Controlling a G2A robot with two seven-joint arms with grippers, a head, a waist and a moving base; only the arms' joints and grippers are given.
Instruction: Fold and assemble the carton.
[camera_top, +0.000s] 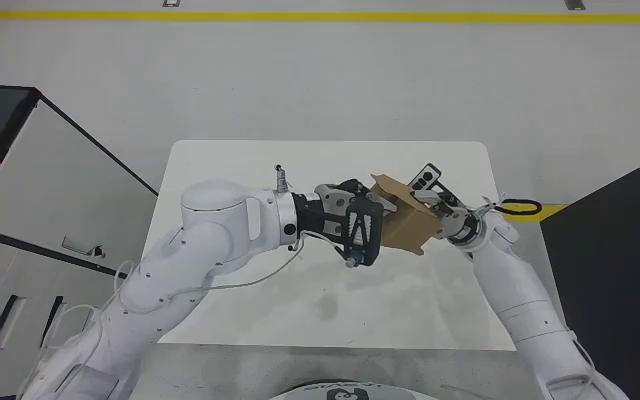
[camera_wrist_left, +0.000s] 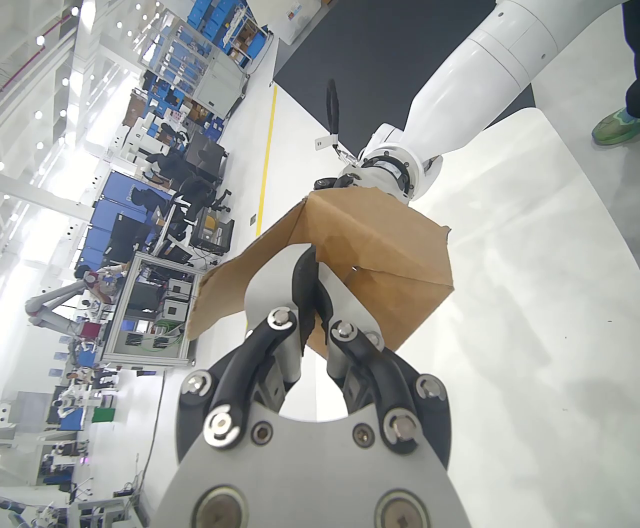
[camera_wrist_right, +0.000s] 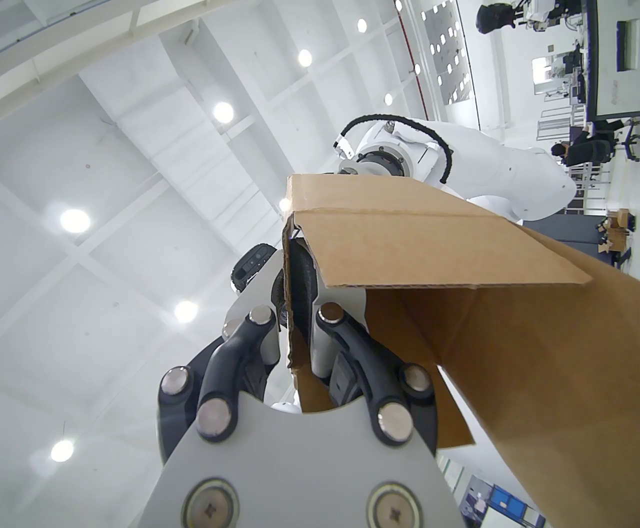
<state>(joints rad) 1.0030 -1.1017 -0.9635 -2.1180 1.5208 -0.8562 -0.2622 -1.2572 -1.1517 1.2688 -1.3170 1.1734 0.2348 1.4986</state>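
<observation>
Left gripper (camera_wrist_left: 311, 272): shut on nothing, its fingertips at the open side of the carton (camera_wrist_left: 385, 240).
Right gripper (camera_wrist_right: 296, 270): clamped on a flap edge at the carton's right side.
Carton: brown cardboard, partly opened, held in the air by the right gripper over the right half of the desk (camera_top: 250, 170). Its flaps are loose and not yet folded in.
Step in hand, as judged: the body is being squared open.
Handling: the right gripper's hold should be kept firm near the creases. The pull should be kept even, so that the board is bent along its scored lines and not torn.
</observation>
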